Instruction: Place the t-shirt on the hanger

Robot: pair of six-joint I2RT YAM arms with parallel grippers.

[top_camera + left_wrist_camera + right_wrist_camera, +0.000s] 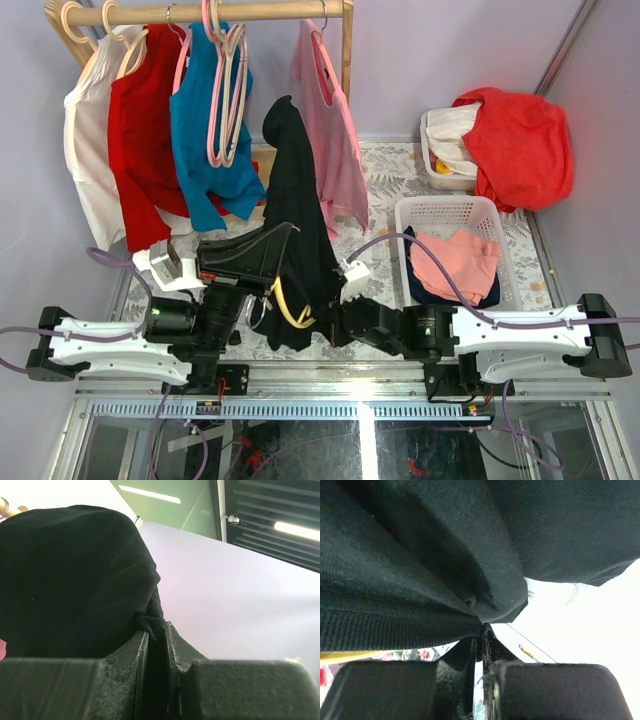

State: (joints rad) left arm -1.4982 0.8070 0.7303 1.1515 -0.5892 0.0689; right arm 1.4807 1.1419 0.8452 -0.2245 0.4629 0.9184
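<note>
Two grips: we are clamping the jaws of the left gripper (288, 232) and right gripper (333, 305) on the black soft-cloth t-shirt (300, 190), its length running away from us. The thin yellow plastic hanger (287, 308) is poking out low between them.

The top view looks down from above and behind the arms, wide over the worktop (395, 170) to the far rail (200, 12). The wrist cameras sit low behind the left claw (157, 636) and right claw (481, 642), the left one tilted upward, the right one downward, very close — all three views share the t-shirt (300, 240).
</note>
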